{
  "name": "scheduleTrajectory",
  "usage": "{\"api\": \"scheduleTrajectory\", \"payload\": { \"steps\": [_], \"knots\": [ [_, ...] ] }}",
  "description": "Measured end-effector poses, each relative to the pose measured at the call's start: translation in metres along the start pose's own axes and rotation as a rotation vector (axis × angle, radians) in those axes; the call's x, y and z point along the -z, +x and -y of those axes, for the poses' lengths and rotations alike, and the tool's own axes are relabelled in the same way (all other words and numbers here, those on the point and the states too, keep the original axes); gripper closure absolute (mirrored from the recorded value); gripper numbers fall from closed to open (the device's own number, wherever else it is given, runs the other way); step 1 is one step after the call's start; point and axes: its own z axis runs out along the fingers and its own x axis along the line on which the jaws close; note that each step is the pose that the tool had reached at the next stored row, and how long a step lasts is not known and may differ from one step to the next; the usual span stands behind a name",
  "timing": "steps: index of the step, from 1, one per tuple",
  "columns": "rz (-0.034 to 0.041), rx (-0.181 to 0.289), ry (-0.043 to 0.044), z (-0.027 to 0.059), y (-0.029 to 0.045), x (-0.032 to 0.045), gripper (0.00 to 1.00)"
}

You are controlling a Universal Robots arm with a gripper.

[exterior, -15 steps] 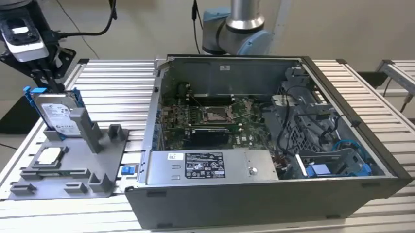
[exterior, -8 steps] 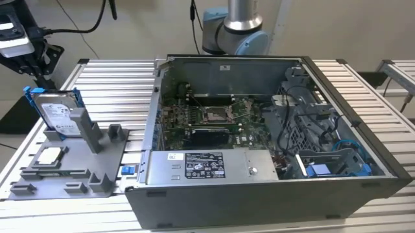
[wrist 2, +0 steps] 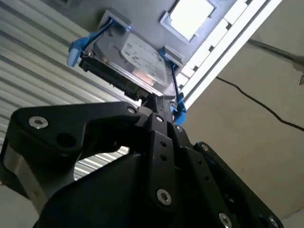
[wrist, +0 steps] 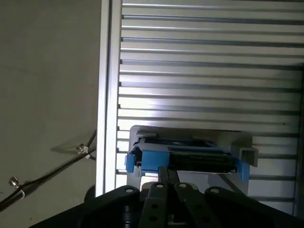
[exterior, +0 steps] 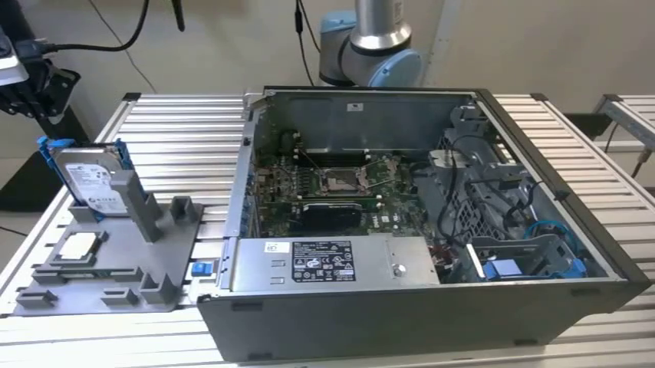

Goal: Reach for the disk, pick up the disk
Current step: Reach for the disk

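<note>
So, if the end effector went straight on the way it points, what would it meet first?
Most likely the disk, upright in the grey holder: both wrist views show it right ahead of the end effector. The gap is unclear.

The arm (exterior: 381, 23) consists of a silver-grey metal tube seated in a rounded joint housing with light blue caps. In the second wrist view the gripper (wrist 2: 152, 108) is built from matt black linkage plates, fastened with round silver screws.
</note>
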Motion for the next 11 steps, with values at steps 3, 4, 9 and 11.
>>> {"api": "scheduleTrajectory", "payload": {
  "steps": [3,4,9,11],
  "knots": [
    [0.0000,0.000,-0.0002,0.0000,0.0026,-0.0005,1.00],
    [0.0000,0.000,-0.0002,0.0005,0.0029,-0.0007,1.00],
    [0.0000,0.000,-0.0003,0.0031,0.0030,-0.0009,1.00],
    [0.0000,0.000,-0.0003,0.0032,0.0030,-0.0009,1.00]
  ]
}}
